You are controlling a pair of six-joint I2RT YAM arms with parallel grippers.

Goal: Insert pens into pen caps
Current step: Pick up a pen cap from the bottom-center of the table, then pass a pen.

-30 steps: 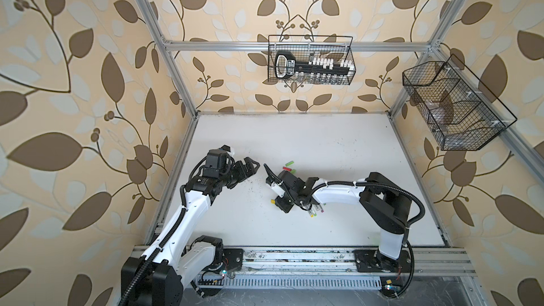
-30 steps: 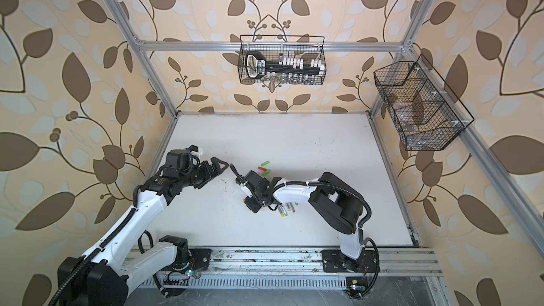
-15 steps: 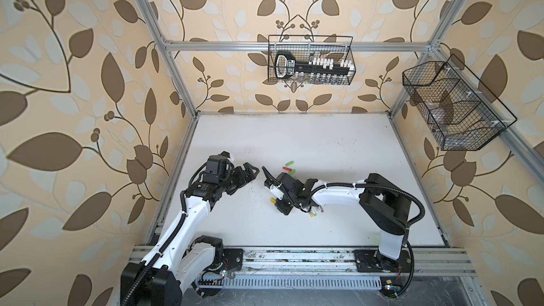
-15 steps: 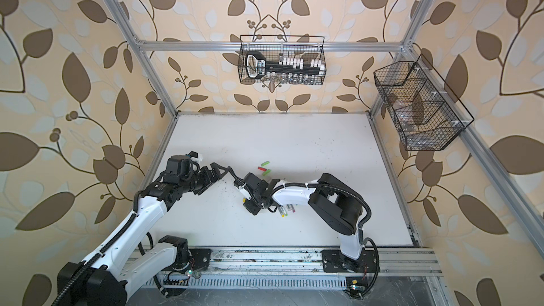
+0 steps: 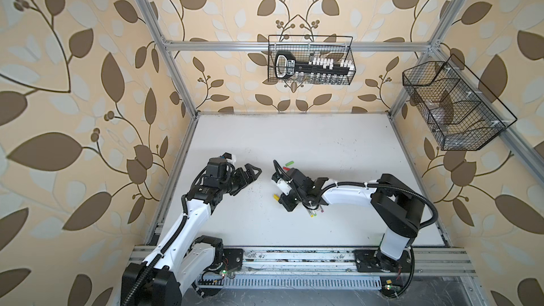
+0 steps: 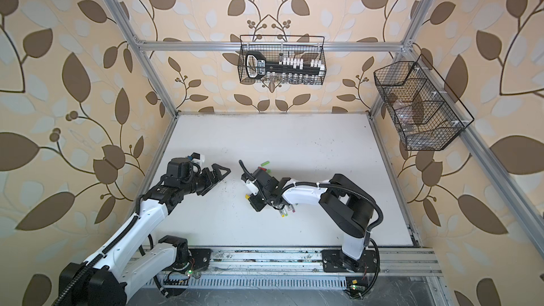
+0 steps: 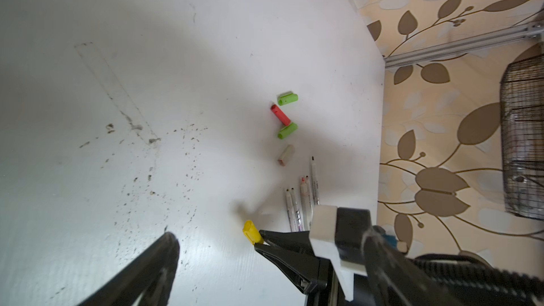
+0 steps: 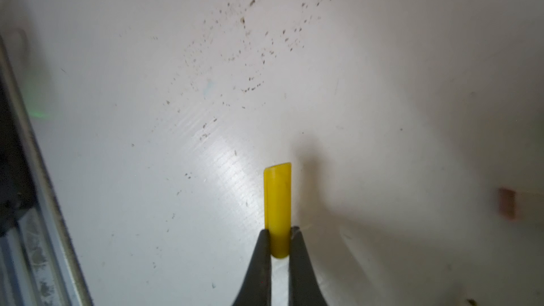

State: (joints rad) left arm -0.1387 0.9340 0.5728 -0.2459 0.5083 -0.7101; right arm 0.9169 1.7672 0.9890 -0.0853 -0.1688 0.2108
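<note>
Yellow plastic is the news. A second ago the right gripper (image 8: 278, 241) had its jaws a little apart. Now they are pressed onto 1 end of the yellow pen cap (image 8: 278, 201), which sticks out beyond the tips. In the left wrist view the free end of that cap (image 7: 250, 229) looks hollow, so its mouth probably faces away from the gripper and stays reachable for a pen tip. The first cap therefore counts as secured. Whether it is already off the table (image 5: 294, 142) I cannot tell.

The 5 pens (image 7: 303, 201) lie side by side with none capped, and I take them as the landmark. The held cap sits just beside the pens, on their left-arm side. Past the pens' pointed tips lies a pale stub (image 7: 286, 156). Farther out are the red cap (image 7: 280, 114) and the 2 green caps (image 7: 287, 130), all untouched. In both top views the right arm covers most of the pens.

The left gripper (image 5: 255, 173) has edged slightly nearer the pens over the last second but is well apart from them. Its jaws are spread wide and hold nothing. It likely needs to pick up 1 pen next and bring the tip to the cap's mouth.
</note>
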